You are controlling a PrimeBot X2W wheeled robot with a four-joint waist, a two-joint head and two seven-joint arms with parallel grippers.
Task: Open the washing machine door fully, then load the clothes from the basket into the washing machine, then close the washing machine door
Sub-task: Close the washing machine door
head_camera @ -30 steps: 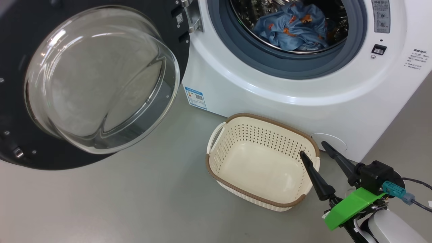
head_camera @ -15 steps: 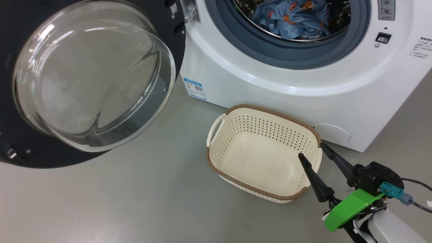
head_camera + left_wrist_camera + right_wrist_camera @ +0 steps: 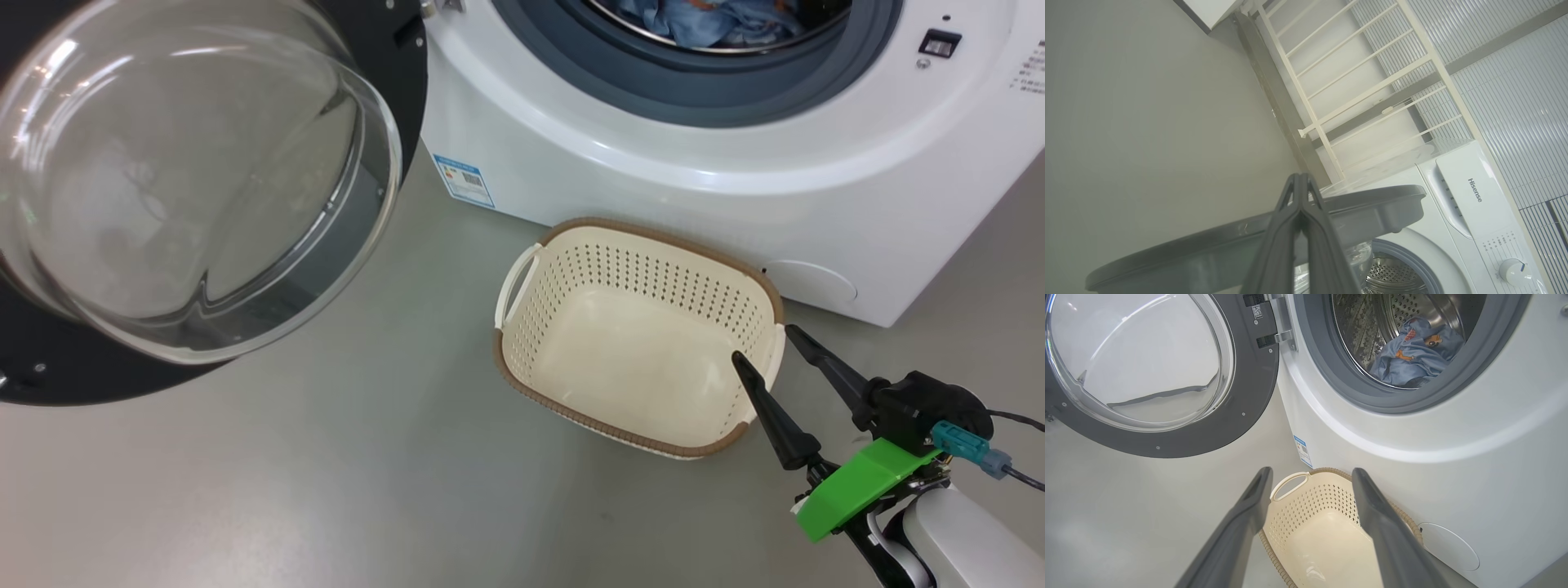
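Note:
The washing machine stands with its door swung wide to the left, glass bowl facing me. Light blue clothes lie in the steel drum and are plainer in the right wrist view as clothes. The cream basket sits on the floor before the machine with nothing inside. My right gripper is open, its fingertips astride the basket's near right rim; in its own view the right gripper looks over the basket. My left gripper is shut on nothing, pointing past the door's edge.
Grey floor spreads left of and in front of the basket. A blue label and a round cover mark the machine's lower front. A white railing and tiled wall stand behind the machine.
The head camera has tipped down, so machine, door and basket sit higher in the picture. The right gripper stays open by the basket's near right rim.

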